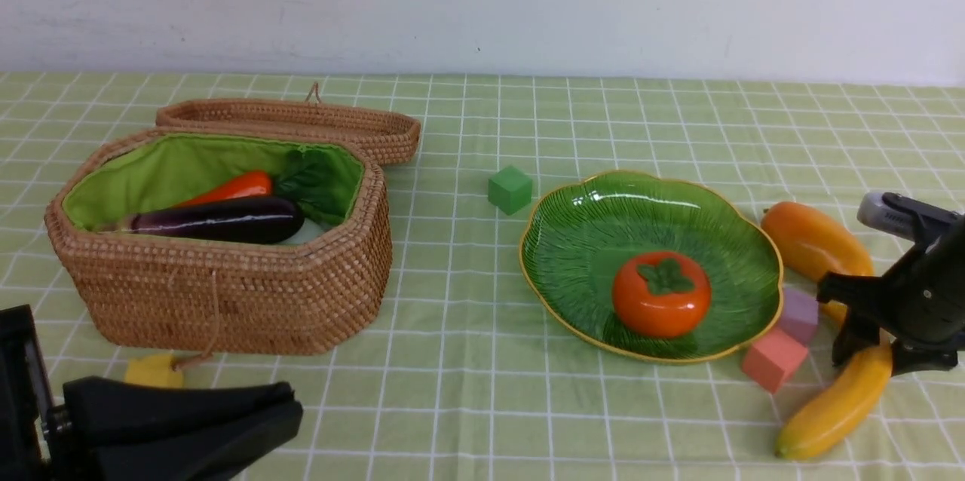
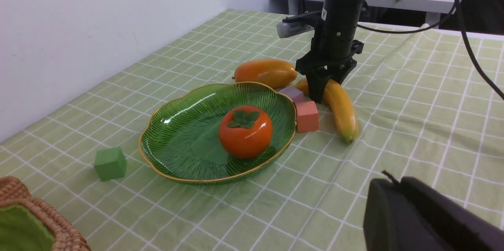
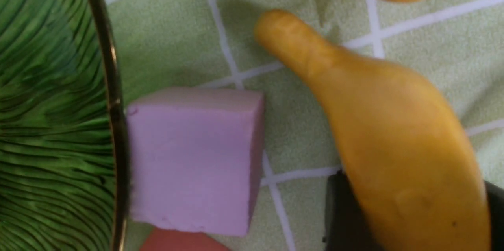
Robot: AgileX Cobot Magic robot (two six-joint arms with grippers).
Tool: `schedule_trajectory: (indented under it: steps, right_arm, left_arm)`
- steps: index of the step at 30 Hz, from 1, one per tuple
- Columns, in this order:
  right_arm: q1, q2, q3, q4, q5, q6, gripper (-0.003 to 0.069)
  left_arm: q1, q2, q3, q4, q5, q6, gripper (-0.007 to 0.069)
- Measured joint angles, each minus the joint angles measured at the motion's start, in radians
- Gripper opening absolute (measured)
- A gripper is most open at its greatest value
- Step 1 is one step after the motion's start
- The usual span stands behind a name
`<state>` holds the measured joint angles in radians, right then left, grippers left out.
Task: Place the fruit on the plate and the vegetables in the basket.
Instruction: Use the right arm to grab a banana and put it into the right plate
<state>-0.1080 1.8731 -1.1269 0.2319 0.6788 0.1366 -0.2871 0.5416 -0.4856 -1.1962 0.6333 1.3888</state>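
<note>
A round orange persimmon (image 1: 661, 294) sits on the green glass plate (image 1: 580, 217). To the plate's right, a mango (image 1: 814, 243) and a yellow banana (image 1: 837, 405) lie on the cloth. My right gripper (image 1: 874, 356) comes down over the banana's upper part. In the right wrist view its black fingers (image 3: 338, 219) are closing in on both sides of the banana (image 3: 393, 133). The wicker basket (image 1: 226, 292) at the left holds a purple eggplant (image 1: 219, 221), a red pepper (image 1: 230, 187) and green leaves (image 1: 309, 179). My left gripper (image 1: 286, 413) is shut and empty near the front left.
A purple cube (image 1: 799, 315) and a pink cube (image 1: 773, 359) lie between the plate's rim and the banana. A green cube (image 1: 510, 189) stands behind the plate's left side. A yellow cube (image 1: 154, 372) sits in front of the basket, whose lid (image 1: 301, 119) lies open behind it.
</note>
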Motion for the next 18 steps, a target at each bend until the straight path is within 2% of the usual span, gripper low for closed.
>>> schedule_trajectory:
  steps: [3, 8, 11, 15, 18]
  right_arm:
    - [0.001, -0.009, -0.007, -0.033, 0.041, 0.001, 0.0329]
    - [0.004, -0.083, -0.047, -0.163, 0.263, 0.074, 0.0329]
    - [0.022, -0.178, -0.131, -0.191, 0.344, 0.090, 0.0329]
    - [0.094, -0.209, -0.214, -0.155, 0.284, 0.016, 0.0329]
    - [0.203, -0.123, -0.335, -0.122, 0.130, -0.174, 0.0329]
  left_arm:
    - [0.000, 0.000, 0.000, 0.000, 0.000, 0.000, 0.0015]
    - [0.000, 0.000, 0.000, 0.000, 0.000, 0.000, 0.0016]
    - [0.000, 0.000, 0.000, 0.000, 0.000, 0.000, 0.0017]
    - [0.000, 0.000, 0.000, 0.000, -0.007, 0.000, 0.0018]
    - [0.000, 0.000, 0.000, 0.000, -0.018, 0.000, 0.0018]
